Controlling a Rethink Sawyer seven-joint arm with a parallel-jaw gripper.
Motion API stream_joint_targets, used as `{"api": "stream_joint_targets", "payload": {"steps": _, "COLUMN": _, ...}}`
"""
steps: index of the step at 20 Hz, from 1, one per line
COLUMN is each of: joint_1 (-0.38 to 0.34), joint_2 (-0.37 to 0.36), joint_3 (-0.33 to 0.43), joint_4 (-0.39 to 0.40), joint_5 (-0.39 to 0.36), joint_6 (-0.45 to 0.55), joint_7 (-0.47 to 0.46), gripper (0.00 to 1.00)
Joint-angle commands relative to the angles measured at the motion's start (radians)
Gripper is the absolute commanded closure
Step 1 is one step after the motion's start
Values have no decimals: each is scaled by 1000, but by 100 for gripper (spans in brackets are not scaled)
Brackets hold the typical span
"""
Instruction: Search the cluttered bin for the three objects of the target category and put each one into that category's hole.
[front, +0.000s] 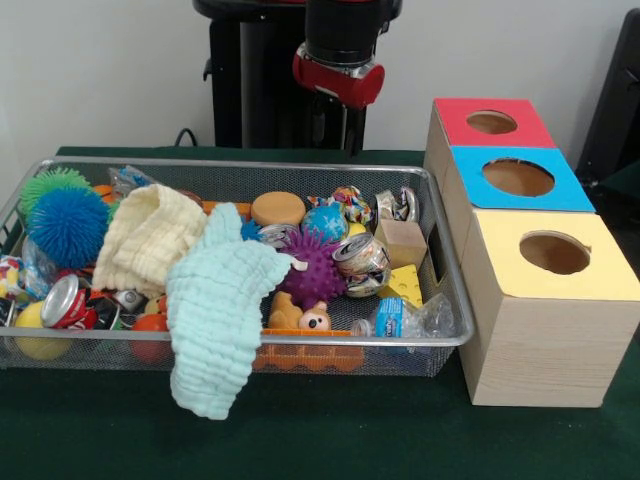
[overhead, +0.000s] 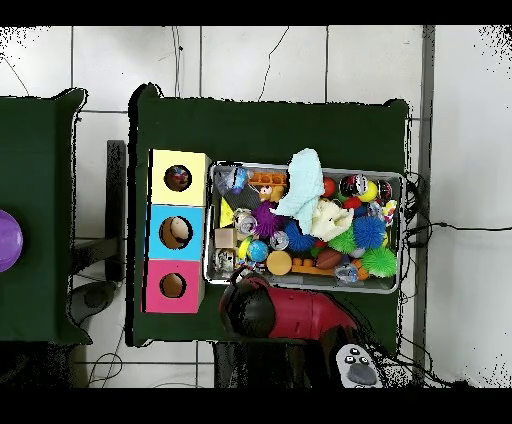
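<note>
Meanwhile the bin (front: 440, 255) sat left of the boxes in the front view, crowded with toys, a mint cloth (front: 215, 320) draped over its near rim. Nearest, the yellow box's hole (front: 554, 253) stood clear. Whether the gripper (front: 338, 75) was open, I could not tell.

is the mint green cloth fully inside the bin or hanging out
Hanging out. The mint cloth drapes over the near rim of the bin, its lower end down against the green table cover.

The bin (overhead: 305, 283) sits just right of the yellow-topped box (overhead: 178, 161), whose hole (overhead: 178, 178) faces up. A pale green cloth (overhead: 303, 182) drapes over the bin's far rim.
</note>
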Motion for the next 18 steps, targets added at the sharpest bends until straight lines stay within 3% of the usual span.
{"api": "stream_joint_targets", "payload": {"steps": 1, "joint_1": -38, "joint_2": 25, "joint_3": 84, "joint_4": -98, "joint_5": 11, "joint_6": 66, "joint_7": -1, "gripper": 0}}
{"api": "stream_joint_targets", "payload": {"steps": 10, "joint_1": -45, "joint_2": 46, "joint_3": 86, "joint_4": -124, "joint_5": -12, "joint_6": 52, "joint_7": -20, "gripper": 0}}
{"api": "stream_joint_targets", "payload": {"steps": 14, "joint_1": -33, "joint_2": 68, "joint_3": 69, "joint_4": -195, "joint_5": -53, "joint_6": 69, "joint_7": -64, "gripper": 0}}
{"api": "stream_joint_targets", "payload": {"steps": 18, "joint_1": -64, "joint_2": 101, "joint_3": 98, "joint_4": -258, "joint_5": -80, "joint_6": 87, "joint_7": -122, "gripper": 0}}
